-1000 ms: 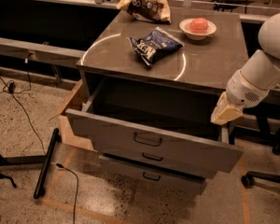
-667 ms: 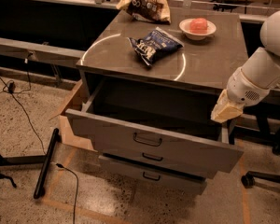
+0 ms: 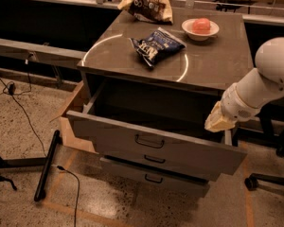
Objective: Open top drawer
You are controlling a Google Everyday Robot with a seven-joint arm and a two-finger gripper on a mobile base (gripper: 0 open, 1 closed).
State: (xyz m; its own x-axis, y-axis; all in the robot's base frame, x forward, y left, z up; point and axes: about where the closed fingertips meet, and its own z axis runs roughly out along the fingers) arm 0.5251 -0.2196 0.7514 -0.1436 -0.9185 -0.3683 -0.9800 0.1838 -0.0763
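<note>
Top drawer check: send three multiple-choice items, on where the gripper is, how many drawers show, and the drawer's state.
1. The gripper is: A by the right end of the top drawer; B on the cabinet top; C at the lowest handle.
2. Drawers showing: A two; B three; C four.
3. The top drawer is: A shut; B pulled out; C removed.
A: it hangs at that drawer's right side. B: a middle drawer and a bottom drawer sit beneath it. B: its grey inside is exposed.
</note>
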